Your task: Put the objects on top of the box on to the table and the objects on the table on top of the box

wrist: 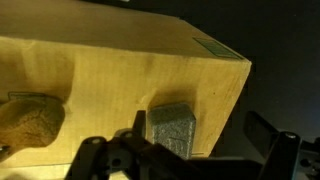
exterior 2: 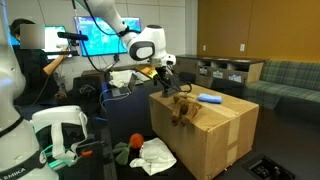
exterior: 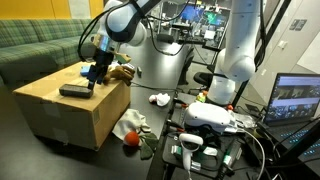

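My jaws hang wide open by the small grey rectangular block (wrist: 172, 125) at lower centre; probably light and stiff, best pinched across its narrow width.

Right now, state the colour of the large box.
Tan, plain cardboard box; it shows best in an exterior view.

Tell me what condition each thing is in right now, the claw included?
gripper: open, empty, above the box top.
box: closed, upright.
grey block: lying flat on the box, not gripped.
brown plush toy: lying at the box's edge.
white cloth: crumpled, down beside the box.
laptop: lid up, screen lit.
monitor: switched on.
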Robot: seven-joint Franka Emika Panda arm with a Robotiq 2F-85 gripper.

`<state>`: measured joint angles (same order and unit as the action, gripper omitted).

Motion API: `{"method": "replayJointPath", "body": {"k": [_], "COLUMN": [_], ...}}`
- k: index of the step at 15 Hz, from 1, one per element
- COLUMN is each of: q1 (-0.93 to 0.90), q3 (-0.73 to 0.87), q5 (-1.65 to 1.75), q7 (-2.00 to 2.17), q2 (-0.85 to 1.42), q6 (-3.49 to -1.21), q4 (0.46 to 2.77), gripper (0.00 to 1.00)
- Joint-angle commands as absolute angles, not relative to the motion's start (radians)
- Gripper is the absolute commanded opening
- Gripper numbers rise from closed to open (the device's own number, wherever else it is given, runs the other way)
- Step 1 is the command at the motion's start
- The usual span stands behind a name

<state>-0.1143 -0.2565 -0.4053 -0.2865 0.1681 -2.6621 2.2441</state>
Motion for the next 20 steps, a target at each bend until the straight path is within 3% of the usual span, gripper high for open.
{"method": "replayJointPath", "body": {"k": [1, 10, 20], "q1": [-0.129, -0.135, -0.142], "q3": [-0.268, -0.288, -0.23], "q5": [-0.407, -0.37, -0.113], "q7": [-0.292, -0.291, -0.203], "q2": [0.147, 0.21, 0.316], "q6": [-2.749, -2.861, -2.984], "q4": [2.28, 2.261, 2.227], "gripper": [1.0, 1.0, 1.0]}}
